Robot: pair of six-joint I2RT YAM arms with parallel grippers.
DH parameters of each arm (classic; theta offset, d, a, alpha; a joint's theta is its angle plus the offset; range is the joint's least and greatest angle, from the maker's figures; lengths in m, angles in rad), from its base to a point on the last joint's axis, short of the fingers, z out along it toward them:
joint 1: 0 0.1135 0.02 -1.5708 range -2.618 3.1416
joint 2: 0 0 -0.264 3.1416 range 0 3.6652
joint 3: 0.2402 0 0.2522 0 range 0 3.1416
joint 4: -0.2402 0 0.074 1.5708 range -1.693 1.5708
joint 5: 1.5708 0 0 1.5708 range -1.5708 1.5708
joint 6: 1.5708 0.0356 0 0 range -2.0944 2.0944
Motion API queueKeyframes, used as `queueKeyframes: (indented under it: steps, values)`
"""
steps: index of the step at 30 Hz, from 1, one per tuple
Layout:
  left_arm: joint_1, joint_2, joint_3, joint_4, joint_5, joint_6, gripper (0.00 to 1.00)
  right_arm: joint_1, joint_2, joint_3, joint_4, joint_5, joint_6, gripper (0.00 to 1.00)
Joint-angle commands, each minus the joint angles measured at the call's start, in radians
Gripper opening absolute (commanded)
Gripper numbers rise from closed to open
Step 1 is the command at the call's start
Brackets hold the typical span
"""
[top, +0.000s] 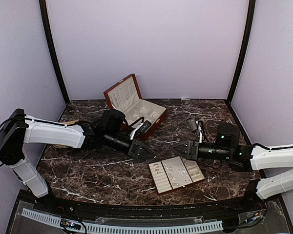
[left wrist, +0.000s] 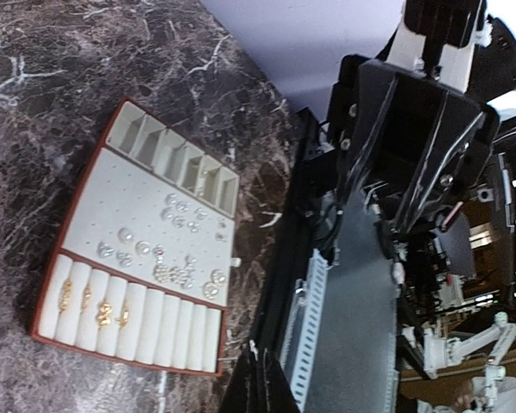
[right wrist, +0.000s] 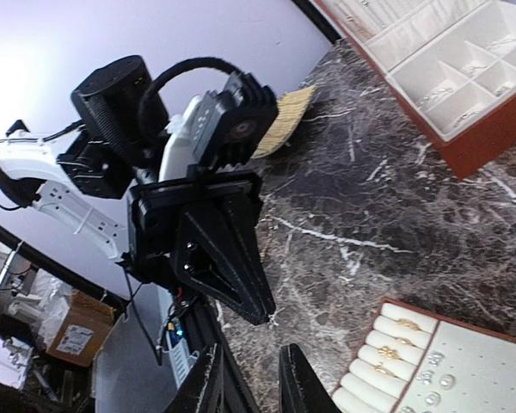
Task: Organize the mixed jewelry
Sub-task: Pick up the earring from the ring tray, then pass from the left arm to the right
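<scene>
Near the middle of the dark veined marble tabletop (top: 88,170), towards the near edge: a cream slotted rectangular tray with a red-brown rim (left wrist: 120,194), lying flat. Carries the mixed jewelry (left wrist: 174,275), tiny silvery pieces scattered over the perforated middle panel, beside gold-coloured rings (left wrist: 103,314) tucked into the padded rolls, likely so that each kind keeps its own zone. Further back, left of centre: an open red-brown wooden box with cream lining (top: 136,105), lid propped up, presumably for reach into its compartments. Just past the tray's far-left corner, left jaws on the white-and-black left arm (top: 53,134), pinched fully together; cannot tell whether anything tiny sits between. Facing them from the right, right jaws on the right arm (top: 273,156), parted narrowly with nothing seen in the gap, seemingly poised for a small pick.
</scene>
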Motion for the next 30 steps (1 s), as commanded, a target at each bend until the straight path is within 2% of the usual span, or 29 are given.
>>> queueKeyframes:
  steps: [1,4,10,19,30]
  values:
    - [0.011,-0.049,-0.036,0.203,0.172,-0.174,0.0,0.017,0.052,0.002,0.202,-0.155,0.062,0.25]
    - [0.015,-0.057,-0.064,0.315,0.213,-0.28,0.0,0.037,0.099,-0.007,0.293,-0.181,0.123,0.25]
    - [0.016,-0.054,-0.117,0.491,0.259,-0.442,0.0,0.069,0.153,-0.016,0.362,-0.147,0.178,0.25]
    - [0.017,-0.06,-0.127,0.5,0.252,-0.454,0.0,0.088,0.205,0.015,0.378,-0.149,0.2,0.25]
    - [0.016,-0.057,-0.127,0.494,0.253,-0.445,0.0,0.098,0.239,0.026,0.425,-0.157,0.222,0.19]
